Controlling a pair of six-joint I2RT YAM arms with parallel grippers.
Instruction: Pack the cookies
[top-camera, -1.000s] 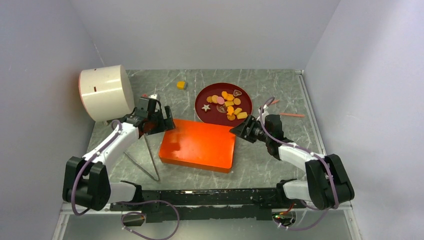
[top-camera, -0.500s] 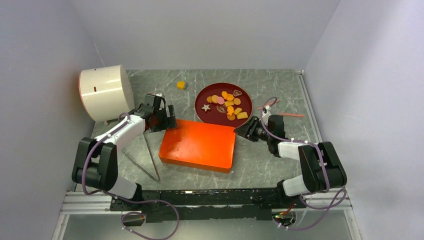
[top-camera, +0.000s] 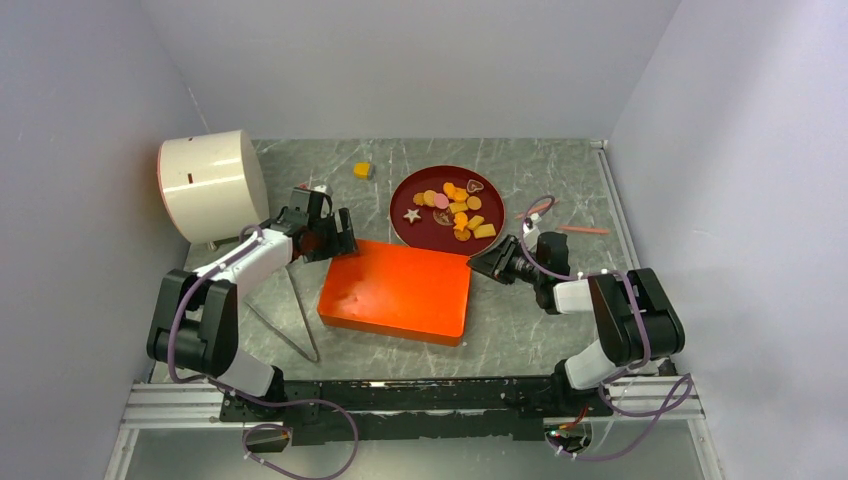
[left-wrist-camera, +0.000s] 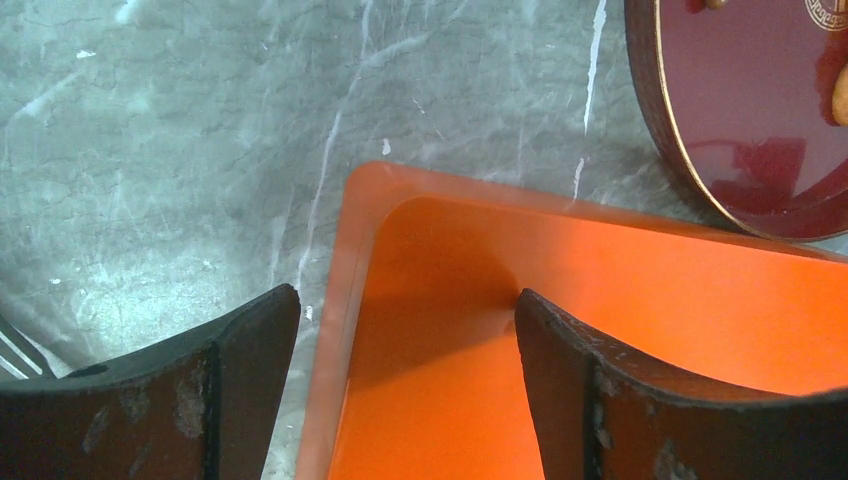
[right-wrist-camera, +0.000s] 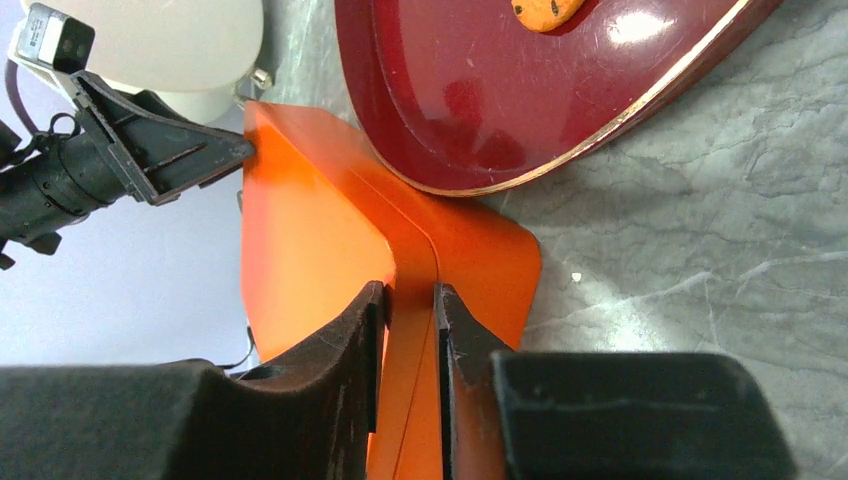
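Packing is not yet begun: cookies (top-camera: 455, 208) are seen on the red plate (top-camera: 412, 186), a small yellow-and-grey block on the counter (top-camera: 520, 330). Right pincer (right-wrist-camera: 410, 295) is pinched on the orange box (top-camera: 400, 290) rim; left pincer (left-wrist-camera: 405, 305) is spread wide astride its corner, gripping nothing.

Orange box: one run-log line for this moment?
left jaws open astride box rim | right jaws pinching box rim | cookies on plate

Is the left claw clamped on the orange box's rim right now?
No, in the left wrist view the left claw stands wide open, straddling the corner rim of the orange box without pinching it.
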